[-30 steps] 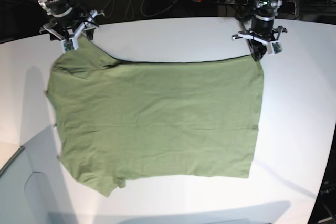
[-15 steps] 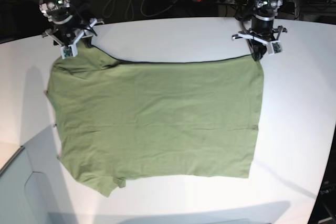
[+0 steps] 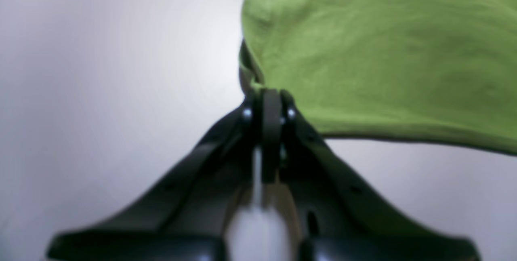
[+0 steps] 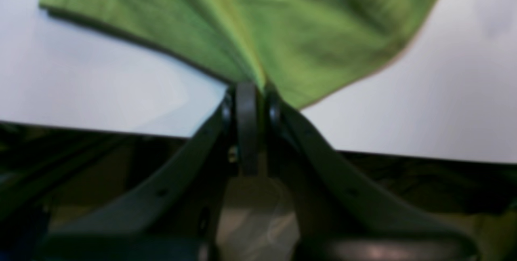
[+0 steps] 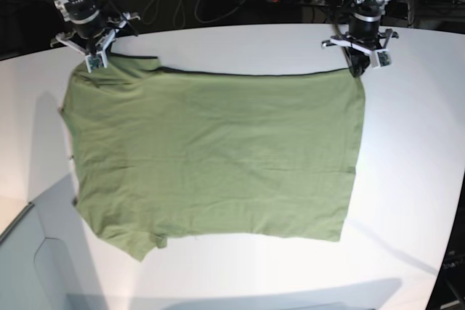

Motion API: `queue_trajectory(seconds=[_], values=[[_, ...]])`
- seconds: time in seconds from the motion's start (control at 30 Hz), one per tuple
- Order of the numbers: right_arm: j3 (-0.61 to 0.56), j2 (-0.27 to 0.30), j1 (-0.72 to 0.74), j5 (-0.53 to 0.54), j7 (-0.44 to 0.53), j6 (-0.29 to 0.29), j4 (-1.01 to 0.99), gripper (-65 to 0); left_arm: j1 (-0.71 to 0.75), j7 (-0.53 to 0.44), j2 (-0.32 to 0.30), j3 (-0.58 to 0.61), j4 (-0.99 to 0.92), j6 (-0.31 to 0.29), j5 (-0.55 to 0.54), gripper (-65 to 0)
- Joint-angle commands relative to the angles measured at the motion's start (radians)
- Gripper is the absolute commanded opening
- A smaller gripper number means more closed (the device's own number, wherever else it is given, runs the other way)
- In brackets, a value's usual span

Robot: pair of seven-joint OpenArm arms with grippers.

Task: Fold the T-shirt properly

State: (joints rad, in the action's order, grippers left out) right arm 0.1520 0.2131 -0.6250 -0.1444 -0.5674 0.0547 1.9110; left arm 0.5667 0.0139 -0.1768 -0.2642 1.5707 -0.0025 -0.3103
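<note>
My left fingers (image 5: 361, 57) clench the olive-green cotton T-shirt (image 5: 211, 150) at one o'clock, right fingers (image 5: 94, 54) at eleven; it lies flat on the white desk (image 5: 414, 150), pinched corners hidden

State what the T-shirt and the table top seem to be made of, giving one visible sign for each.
T-shirt: soft olive-green knit, likely cotton; matte, with fine wrinkles, draping where pinched.
Table: smooth, rigid white surface, possibly laminate; faint sheen, soft shadows.

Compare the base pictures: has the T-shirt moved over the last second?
Yes. The T-shirt has slid toward the table's far edge: its top hem sits closer to that edge, and its bottom hem has drawn up too, with both tools shut on its far corners.
</note>
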Motion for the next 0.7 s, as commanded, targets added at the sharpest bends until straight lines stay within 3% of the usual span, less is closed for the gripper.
queue_trajectory(seconds=[0.0,0.53,0.67], values=[[0.004,0.007,-0.011,-0.016,0.022,0.003,0.035,-64.9,0.022,-0.021,-0.005,-0.005,0.037,0.005,-0.002,-65.0],[0.004,0.01,-0.105,-0.03,0.024,0.004,0.163,-64.9,0.221,-0.021,0.078,-0.094,0.216,0.003,0.0,-65.0],[0.01,0.003,-0.097,-0.03,0.024,0.093,0.169,-64.9,0.23,-0.021,0.078,-0.094,0.214,0.003,0.0,-65.0]])
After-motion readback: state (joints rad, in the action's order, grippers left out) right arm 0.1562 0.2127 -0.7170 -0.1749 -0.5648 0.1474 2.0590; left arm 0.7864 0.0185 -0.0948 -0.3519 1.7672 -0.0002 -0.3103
